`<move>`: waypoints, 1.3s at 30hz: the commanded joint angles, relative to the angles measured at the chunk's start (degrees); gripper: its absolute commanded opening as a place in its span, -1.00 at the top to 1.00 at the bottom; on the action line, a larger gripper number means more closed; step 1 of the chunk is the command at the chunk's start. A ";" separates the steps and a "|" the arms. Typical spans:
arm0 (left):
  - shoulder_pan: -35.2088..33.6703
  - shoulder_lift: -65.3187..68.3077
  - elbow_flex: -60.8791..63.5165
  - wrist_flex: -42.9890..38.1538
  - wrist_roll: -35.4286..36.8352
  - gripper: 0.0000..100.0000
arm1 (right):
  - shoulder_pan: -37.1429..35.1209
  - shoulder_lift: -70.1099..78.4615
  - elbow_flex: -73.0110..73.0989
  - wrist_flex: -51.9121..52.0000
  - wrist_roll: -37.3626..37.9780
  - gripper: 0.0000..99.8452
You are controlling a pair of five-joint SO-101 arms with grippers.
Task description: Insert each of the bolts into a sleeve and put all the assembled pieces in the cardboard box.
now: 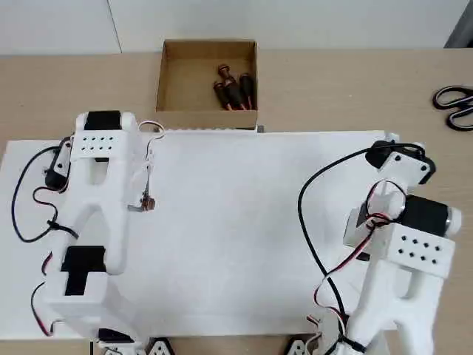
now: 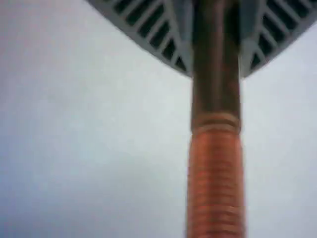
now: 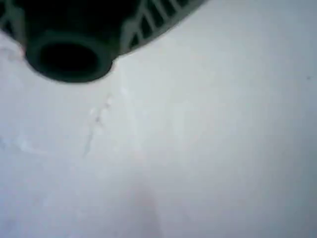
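Copper-coloured threaded bolt [image 2: 216, 148]: I read it as clamped in the left hand [image 2: 216, 47]. In the left wrist view its smooth dark shank runs between the grey ribbed jaws, and the bright threaded length sticks out beyond them over white paper. In the high view the same bolt [image 1: 145, 204] is a small brown piece at the tip of the left hand [image 1: 144, 194], left of frame centre and above the white sheet.

Black tubular plastic sleeve [image 3: 69, 54]: gripped by the right hand [image 3: 91, 20]. In the right wrist view it sits at the upper left, its open round end facing the camera and a grey ribbed jaw just beside it. The white sheet lies below it with a faint scratch mark. The two held parts are well apart, bolt at the left and sleeve at the right of the high view.

Open brown cardboard box [image 1: 168, 81]: top centre of the high view, touching the far edge of the sheet. Three assembled pieces [image 1: 235, 89], dark sleeves with copper bolt heads showing, lie close together in its right half.

Large white paper sheet [image 1: 236, 237]: covers the middle of the light wooden worktop [image 1: 332, 81], with both arms standing over it.

Black-handled scissors [image 1: 454, 107]: on bare wood at the upper right edge.
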State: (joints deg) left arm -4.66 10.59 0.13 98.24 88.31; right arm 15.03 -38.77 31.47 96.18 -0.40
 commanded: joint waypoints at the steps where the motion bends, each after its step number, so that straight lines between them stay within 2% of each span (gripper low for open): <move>1: -0.26 -3.34 -0.22 -0.35 0.79 0.99 | 0.48 -1.54 -0.26 -0.57 0.44 0.99; 8: -0.35 -3.34 -0.22 -0.26 0.79 0.97 | 0.48 -1.54 -0.26 -0.57 0.44 0.99; 10: -0.18 -3.34 -0.22 -0.26 0.79 0.89 | 0.48 -1.54 -0.26 -0.57 0.44 0.99; 16: 0.09 -3.34 -0.13 0.00 0.62 0.46 | 0.48 -1.54 -0.26 -0.57 0.44 0.99; 22: -0.26 -3.34 -0.22 0.00 -0.88 0.43 | 0.48 -1.54 -0.26 -0.57 0.44 0.99; 29: -2.11 -3.87 -0.66 2.11 -21.36 0.43 | 0.48 -1.54 -0.26 -0.57 0.44 0.99; 34: -6.24 -3.60 -1.10 2.29 -35.52 0.43 | 0.48 -1.54 -0.26 -0.57 0.44 0.99; 39: -8.53 -3.96 -1.54 2.29 -56.26 0.43 | 0.48 -1.54 -0.26 -0.57 0.44 0.99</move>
State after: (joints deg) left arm -12.57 10.07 0.13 98.68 43.82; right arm 15.03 -38.77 31.47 96.18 -0.40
